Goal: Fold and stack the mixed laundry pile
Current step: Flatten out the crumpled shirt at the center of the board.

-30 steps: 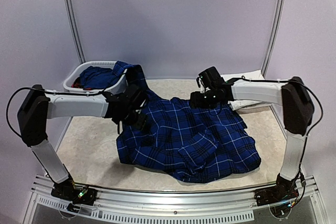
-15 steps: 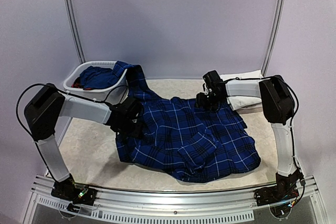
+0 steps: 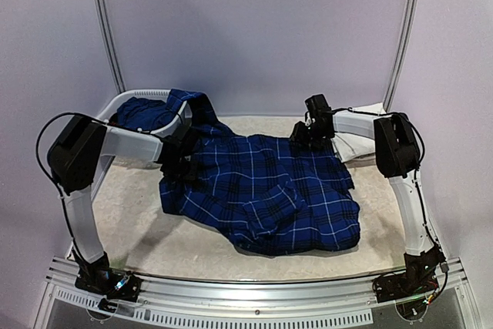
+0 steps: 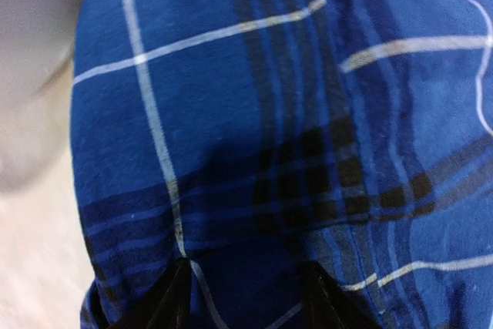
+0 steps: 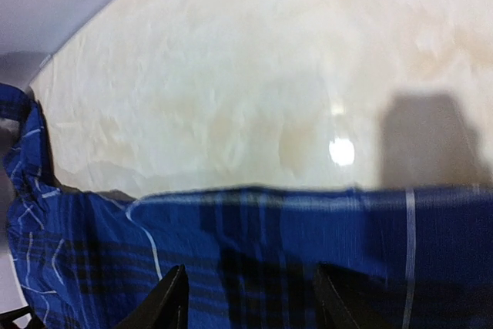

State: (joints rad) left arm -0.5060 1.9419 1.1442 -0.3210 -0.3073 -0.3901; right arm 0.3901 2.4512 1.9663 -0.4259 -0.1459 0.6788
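Observation:
The large navy plaid shirt (image 3: 266,190) lies spread over the middle of the table, with one sleeve trailing up to the basket. My left gripper (image 3: 183,161) is low on the shirt's left edge. In the left wrist view its jaws (image 4: 248,298) stand apart with plaid cloth (image 4: 293,113) between them. My right gripper (image 3: 302,133) is at the shirt's far right edge. In the right wrist view its jaws (image 5: 248,298) stand apart over the hem (image 5: 269,221). The white trousers (image 3: 358,142) lie folded at the back right. A solid blue piece (image 3: 145,113) sits in the basket. No red shows.
The oval white plastic basket (image 3: 123,98) stands at the back left, right behind my left arm. Bare marbled tabletop (image 3: 127,213) shows left of and in front of the shirt, and beyond the hem in the right wrist view (image 5: 254,90). Metal frame posts rise at the back corners.
Both arms have drawn back toward the far side and come down. The shirt came with them, sliding away from the front edge and to the left, and now lies flatter.

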